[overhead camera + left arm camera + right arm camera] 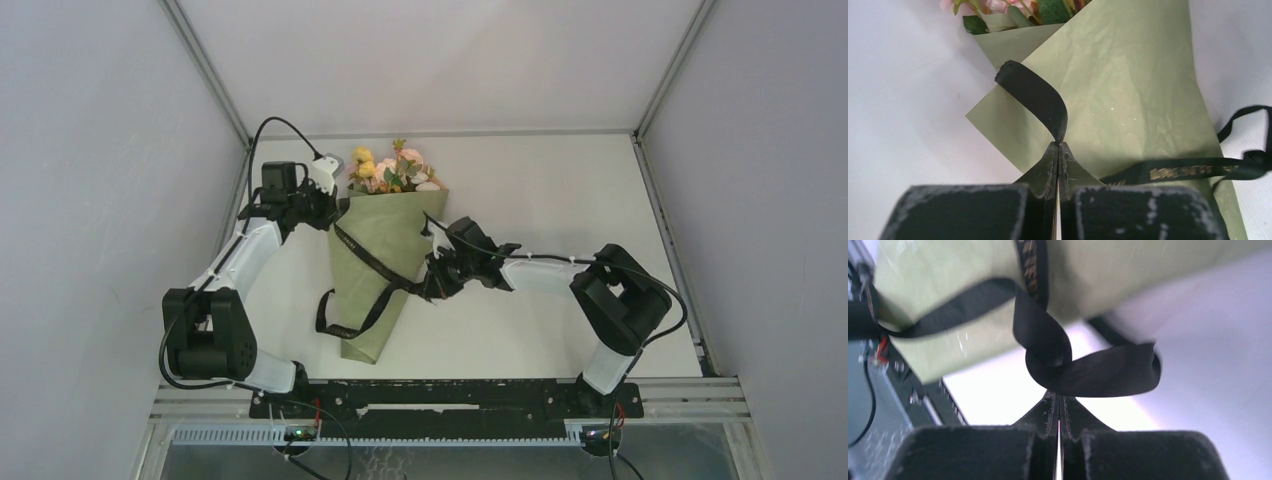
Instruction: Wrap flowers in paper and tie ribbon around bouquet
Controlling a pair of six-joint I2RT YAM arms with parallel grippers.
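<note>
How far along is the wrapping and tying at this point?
Done: flowers sit wrapped in the paper cone. In hand: left fingers and right fingers each pinch the ribbon, which loops the cone and crosses loosely. Remaining: pulling it tight into a knot.

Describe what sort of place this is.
Probably a robot test cell, not a shop: plain white walls on a metal frame, and a white table holding one bouquet.

White table [560, 195] — grey walls [90, 200], black mounting rail [450, 395], perhaps metal
</note>
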